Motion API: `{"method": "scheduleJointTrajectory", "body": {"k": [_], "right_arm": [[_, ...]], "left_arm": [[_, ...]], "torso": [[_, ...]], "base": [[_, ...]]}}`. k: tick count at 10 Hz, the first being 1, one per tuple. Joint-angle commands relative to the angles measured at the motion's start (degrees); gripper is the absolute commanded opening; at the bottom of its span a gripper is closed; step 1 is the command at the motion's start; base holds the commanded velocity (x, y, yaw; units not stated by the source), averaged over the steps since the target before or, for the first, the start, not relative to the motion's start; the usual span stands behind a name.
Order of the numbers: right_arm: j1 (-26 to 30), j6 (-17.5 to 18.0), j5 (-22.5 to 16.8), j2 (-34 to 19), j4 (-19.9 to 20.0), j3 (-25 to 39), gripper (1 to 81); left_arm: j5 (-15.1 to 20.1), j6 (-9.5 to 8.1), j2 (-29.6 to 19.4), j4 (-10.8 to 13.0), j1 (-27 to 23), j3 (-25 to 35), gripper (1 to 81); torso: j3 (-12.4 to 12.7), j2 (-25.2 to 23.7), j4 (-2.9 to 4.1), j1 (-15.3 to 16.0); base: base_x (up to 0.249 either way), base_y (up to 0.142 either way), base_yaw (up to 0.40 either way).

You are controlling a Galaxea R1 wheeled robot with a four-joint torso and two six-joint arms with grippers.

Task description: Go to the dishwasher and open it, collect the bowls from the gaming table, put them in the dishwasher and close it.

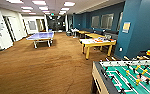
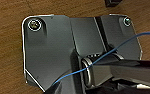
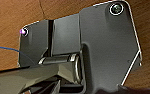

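gaming table [image 1: 97, 42] ahead right, across carpet [image 1: 41, 65]

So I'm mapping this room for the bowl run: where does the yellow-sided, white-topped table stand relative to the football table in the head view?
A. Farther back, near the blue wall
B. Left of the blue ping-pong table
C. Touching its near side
A: the gaming table stands beyond the football table, beside the blue wall, with brown carpet between them.

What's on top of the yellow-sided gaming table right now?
On the gaming table, small coloured items sit on the white top toward its far end, red and orange among them. They are too blurred to confirm as bowls or count.
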Motion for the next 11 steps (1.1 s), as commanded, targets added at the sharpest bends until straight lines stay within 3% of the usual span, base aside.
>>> {"method": "scheduleJointTrajectory", "body": {"k": [1, 4, 11], "right_arm": [[3.24, -0.15, -2.50, 0.14, -0.32, -0.18, 81.1], [3.07, -0.06, -2.50, 0.14, -0.23, -0.18, 81.1], [3.15, -0.15, -2.50, 0.14, -0.32, -0.01, 81.1]], "left_arm": [[2.91, 0.46, 0.20, -0.11, -3.50, 0.11, 81.1], [2.91, 0.46, 0.12, -0.20, -3.50, 0.20, 81.1], [3.00, 0.46, 0.03, -0.29, -3.50, 0.11, 81.1]], "torso": [[-0.02, 0.00, 0.00, 0.01], [0.00, 0.00, 0.00, 0.01], [0.00, 0.00, 0.00, 0.01]], "base": [[0.139, 0.000, 0.000], [0.139, 0.000, 0.000], [0.139, 0.069, 0.000]]}}
